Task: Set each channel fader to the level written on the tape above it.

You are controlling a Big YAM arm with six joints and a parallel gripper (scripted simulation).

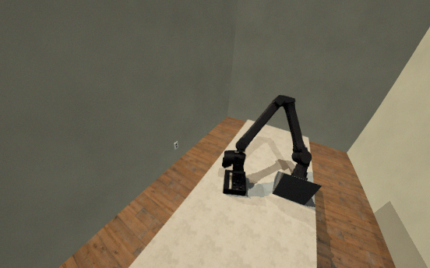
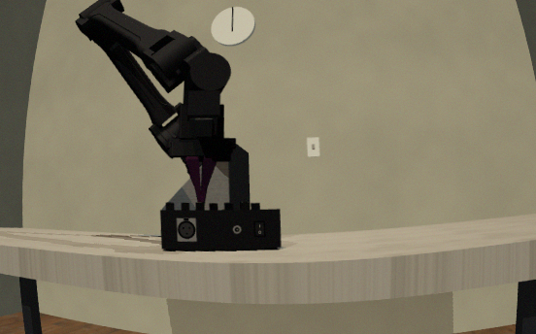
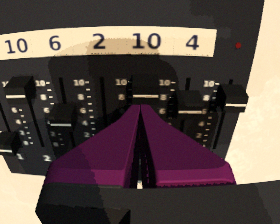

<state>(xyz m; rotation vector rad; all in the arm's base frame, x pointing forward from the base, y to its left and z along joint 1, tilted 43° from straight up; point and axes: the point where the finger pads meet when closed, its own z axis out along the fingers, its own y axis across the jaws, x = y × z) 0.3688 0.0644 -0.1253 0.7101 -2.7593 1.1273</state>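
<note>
The black lighting desk (image 1: 234, 181) stands on its feet on the table, and the exterior view shows its rear panel (image 2: 220, 229). In the wrist view the tape (image 3: 104, 44) reads 10, 6, 2, 10, 4. The cap under the second 10 (image 3: 145, 96) sits near the top of its slot. The cap under 6 (image 3: 60, 124) is lower, and the cap under 4 (image 3: 191, 112) is a little above the middle. The rightmost fader (image 3: 236, 104) has no label. My gripper (image 3: 139, 111) is shut and empty. Its purple fingertips (image 2: 200, 198) point down just below the second 10's cap and hide the cap under 2.
The arm's base stands behind a tilted black plate (image 1: 297, 188) to the right of the desk. The table's edge runs close in front of the desk's rear panel (image 2: 263, 262).
</note>
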